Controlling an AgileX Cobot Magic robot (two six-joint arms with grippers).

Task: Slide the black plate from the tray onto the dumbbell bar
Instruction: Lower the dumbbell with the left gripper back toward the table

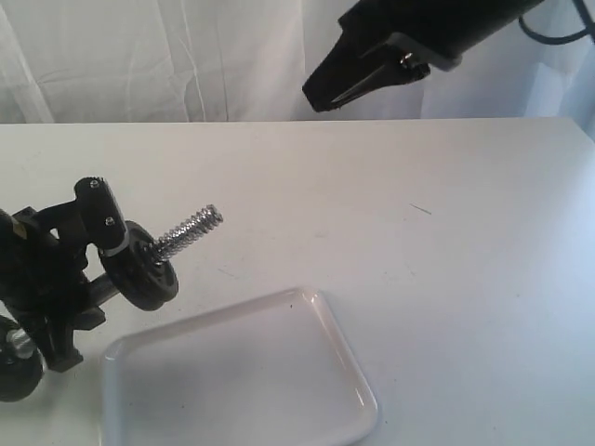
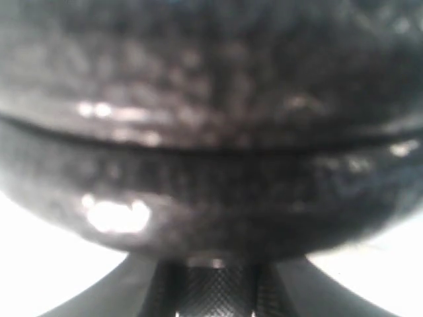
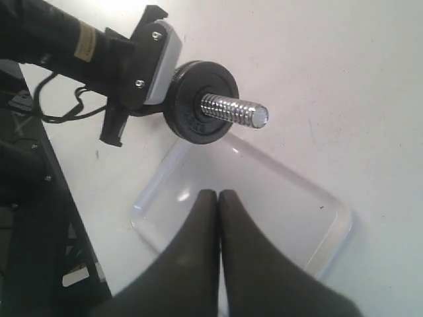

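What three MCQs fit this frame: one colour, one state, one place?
1. The tray is: A white; B black; C red.
2. The right gripper is: A wide open; B shut, holding nothing; C shut on a disc.
3. The black plate sits: A flat in the tray; B on the dumbbell bar; C in the right gripper.

Answers:
1 A: its glossy surface and rim read white in the exterior view.
2 B: the right wrist view shows its fingers pressed together with nothing between them.
3 B: the bar's threaded end pokes out through the plate's hole.
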